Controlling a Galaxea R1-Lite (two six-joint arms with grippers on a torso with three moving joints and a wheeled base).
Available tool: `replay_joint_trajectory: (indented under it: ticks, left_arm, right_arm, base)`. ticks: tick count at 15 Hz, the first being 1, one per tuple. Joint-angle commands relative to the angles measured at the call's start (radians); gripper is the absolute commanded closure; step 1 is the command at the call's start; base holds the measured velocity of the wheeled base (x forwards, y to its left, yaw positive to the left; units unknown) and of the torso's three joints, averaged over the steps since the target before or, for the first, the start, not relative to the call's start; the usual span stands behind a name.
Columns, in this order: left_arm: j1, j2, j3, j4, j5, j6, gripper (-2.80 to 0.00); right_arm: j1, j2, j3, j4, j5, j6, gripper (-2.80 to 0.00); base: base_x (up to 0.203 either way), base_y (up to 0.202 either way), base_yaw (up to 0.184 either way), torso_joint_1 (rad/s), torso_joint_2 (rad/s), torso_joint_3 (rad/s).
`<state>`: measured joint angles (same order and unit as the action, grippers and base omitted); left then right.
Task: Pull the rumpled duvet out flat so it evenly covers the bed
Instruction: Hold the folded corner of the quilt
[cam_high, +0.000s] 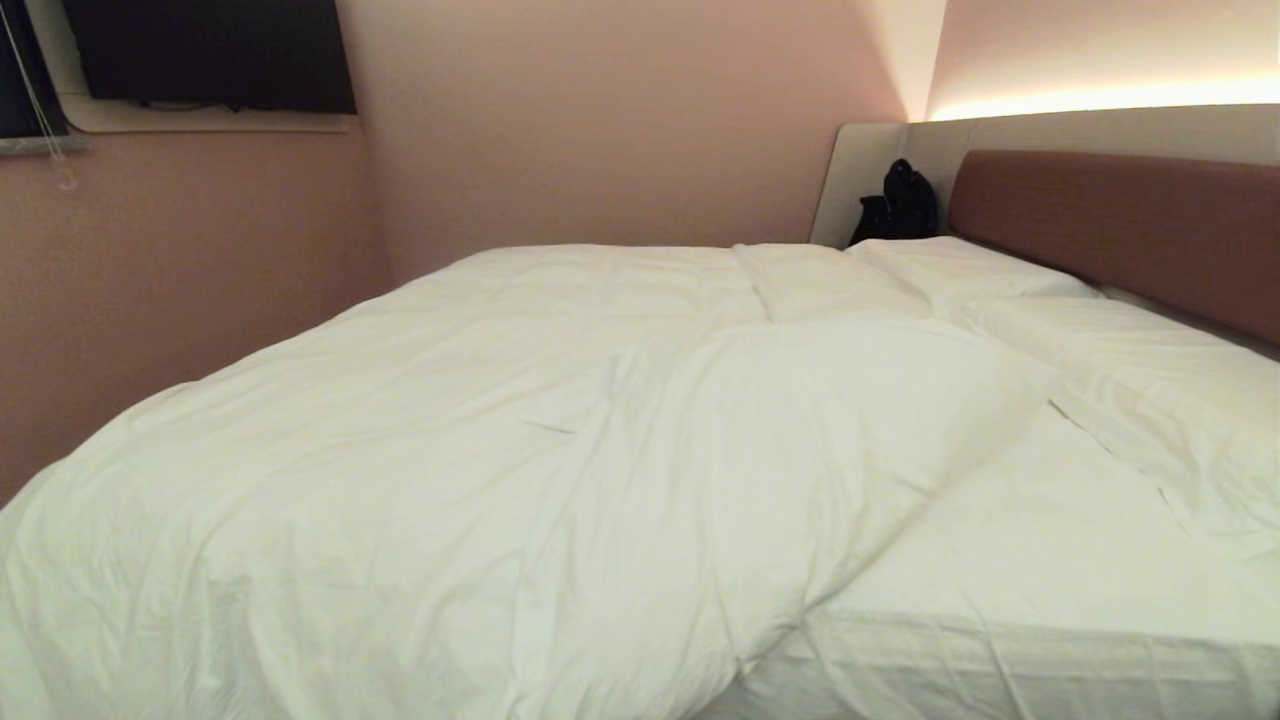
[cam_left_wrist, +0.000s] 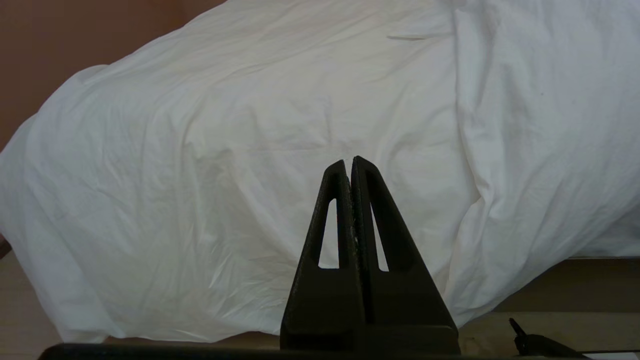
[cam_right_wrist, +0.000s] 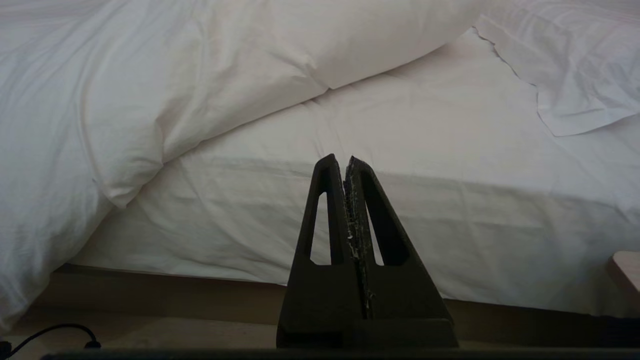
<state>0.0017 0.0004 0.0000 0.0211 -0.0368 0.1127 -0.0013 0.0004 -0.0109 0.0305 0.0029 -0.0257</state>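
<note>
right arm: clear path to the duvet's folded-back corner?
Probably yes: nothing stands between the shut right pincer and the puffy white duvet's corner lying on the bare white sheet; it must open first.

Bed (cam_high: 1130, 640) under rumpled duvet (cam_high: 480, 430), pillows (cam_high: 1150, 380) by headboard (cam_high: 1130, 225)

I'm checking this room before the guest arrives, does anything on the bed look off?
Yes. The duvet lies askew on the bed: it is bunched toward the robot's left and spills over the near edge, leaving the bare sheet showing at the near right, below the pillows.
</note>
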Motion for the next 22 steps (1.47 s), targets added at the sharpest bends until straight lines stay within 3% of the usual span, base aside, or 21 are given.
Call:
replay_joint_trajectory:
  ticks: [1, 7, 17, 22]
  left_arm:
    - [0.0, 0.0, 0.0, 0.0, 0.0, 0.005, 0.0]
    - [0.001, 0.0, 0.0, 0.002, 0.0, 0.007, 0.0]
    - [0.001, 0.0, 0.0, 0.0, 0.0, 0.001, 0.0]
    - [0.001, 0.0, 0.0, -0.003, 0.0, -0.005, 0.0]
  right_arm:
    - [0.001, 0.0, 0.0, 0.0, 0.0, 0.0, 0.0]
    - [0.001, 0.0, 0.0, 0.0, 0.0, 0.0, 0.0]
    - [0.001, 0.0, 0.0, 0.0, 0.0, 0.0, 0.0]
    - [0.001, 0.0, 0.0, 0.0, -0.003, 0.01, 0.0]
  base:
    - [0.0, 0.0, 0.0, 0.0, 0.0, 0.0]
    - [0.001, -0.009, 0.001, 0.001, 0.0, 0.001]
    - [0.0, -0.177, 0.001, 0.001, 0.0, 0.003]
    - [0.0, -0.018, 0.0, 0.0, 0.0, 0.0]
